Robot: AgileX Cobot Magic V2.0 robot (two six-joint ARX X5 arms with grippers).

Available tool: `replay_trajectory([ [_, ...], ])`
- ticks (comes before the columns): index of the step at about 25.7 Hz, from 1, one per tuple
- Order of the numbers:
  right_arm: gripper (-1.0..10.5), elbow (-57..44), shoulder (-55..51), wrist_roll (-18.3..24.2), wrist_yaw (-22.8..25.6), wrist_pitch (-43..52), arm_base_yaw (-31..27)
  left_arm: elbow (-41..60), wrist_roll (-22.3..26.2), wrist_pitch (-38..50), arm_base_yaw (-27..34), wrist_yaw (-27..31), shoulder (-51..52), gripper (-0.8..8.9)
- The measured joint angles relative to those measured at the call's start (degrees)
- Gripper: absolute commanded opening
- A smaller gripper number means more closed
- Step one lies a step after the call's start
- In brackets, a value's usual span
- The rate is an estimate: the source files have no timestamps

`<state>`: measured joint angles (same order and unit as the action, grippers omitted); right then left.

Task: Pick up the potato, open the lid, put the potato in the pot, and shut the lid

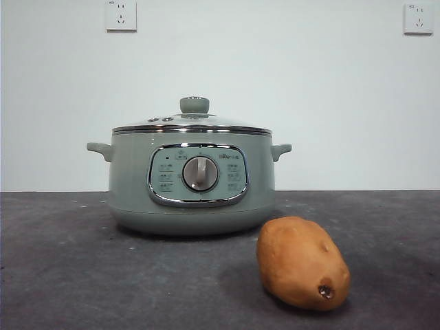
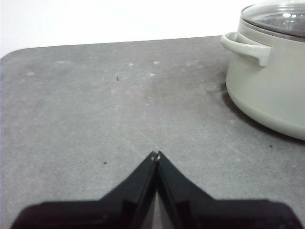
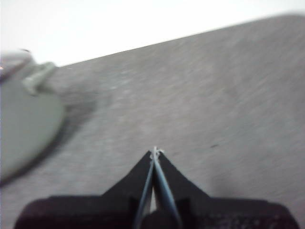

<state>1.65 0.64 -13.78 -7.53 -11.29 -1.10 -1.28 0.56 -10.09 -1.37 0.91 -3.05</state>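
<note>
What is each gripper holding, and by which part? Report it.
Nothing. Left gripper and right gripper are both shut and empty; the potato lies on the table.

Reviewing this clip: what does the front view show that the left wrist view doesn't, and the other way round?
Only the front view shows the potato lying on the table in front of the pot, the pot's chrome-framed panel with its silver dial, the lid's knob, and two wall sockets. Only the left wrist view shows the left gripper, jaws shut and holding nothing, over bare table. Both show the pot with the lid on it, a side handle, and the grey table.
</note>
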Motion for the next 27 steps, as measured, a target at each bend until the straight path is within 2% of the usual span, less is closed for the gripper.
replay_trajectory([
  [3, -0.1, 1.7, 0.9, -5.4, -4.2, -4.4, 0.0, -0.9, -1.8, -1.6, 0.0, -3.0, -1.2, -0.03],
  [7, -0.1, 5.7, 3.7, -11.4, -7.4, -8.7, 0.0, -7.1, -5.2, -5.5, 0.0, -9.0, -4.3, -0.03],
  [12, -0.1, 13.4, 8.7, -15.0, -12.5, -13.2, 0.0, -15.5, -8.9, -8.7, 0.0, -11.3, -10.2, -0.03],
  [19, -0.1, 23.6, 18.7, -14.9, -21.0, -22.6, 0.0, -24.6, -10.3, -12.6, 0.0, -18.9, -21.6, -0.03],
  [24, 0.0, 30.0, 26.2, -12.6, -22.1, -28.7, 0.0, -27.9, -10.3, -13.1, 0.0, -27.6, -28.7, -0.03],
  [27, 0.4, 33.1, 31.0, -9.6, -25.5, -30.9, 0.0, -28.4, -10.3, -13.5, 0.0, -32.9, -32.1, -0.04],
])
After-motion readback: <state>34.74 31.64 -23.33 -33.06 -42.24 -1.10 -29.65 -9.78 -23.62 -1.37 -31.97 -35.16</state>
